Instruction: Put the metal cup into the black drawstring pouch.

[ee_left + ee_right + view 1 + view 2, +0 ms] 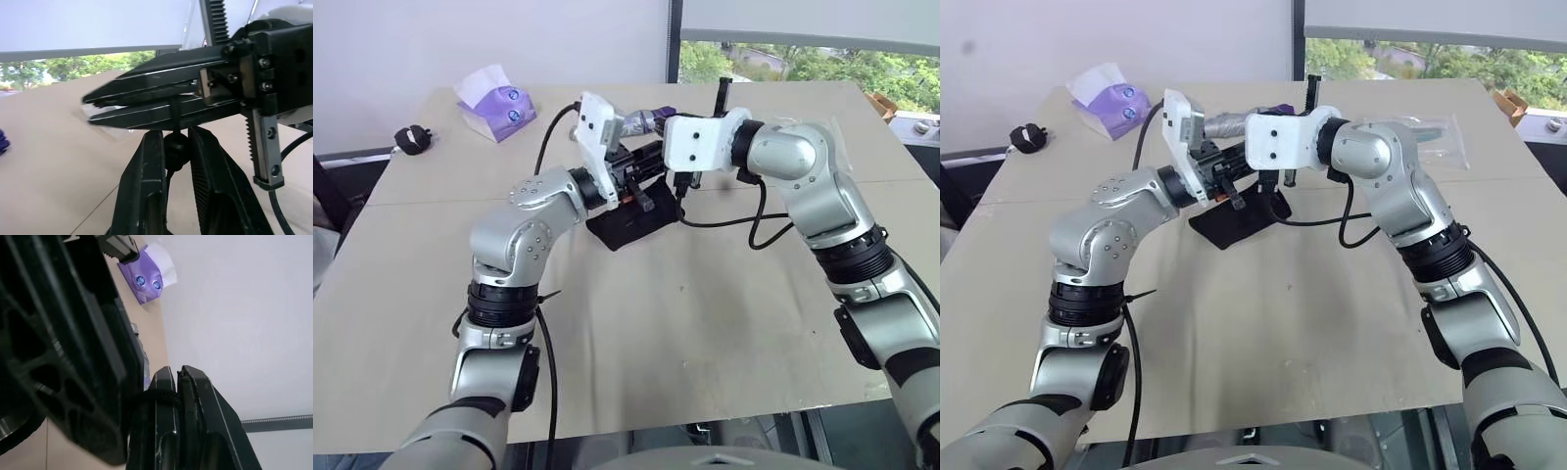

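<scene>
Head views: both hands meet above the black drawstring pouch [628,223] hanging by its cord over the worktop [705,323].

Left wrist view: the left hand [177,147] pinches a thin black cord [175,115].

Right wrist view: the right hand [177,377] is clamped tight on the cord. No writing is legible on the purple tissue pack [146,279].

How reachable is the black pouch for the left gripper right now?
Likely yes: the left gripper sits above the black drawstring pouch, its fingers around the pouch's cord beside the right gripper; nothing stands between.

No readable text, label, brand or number shows anywhere.
</scene>
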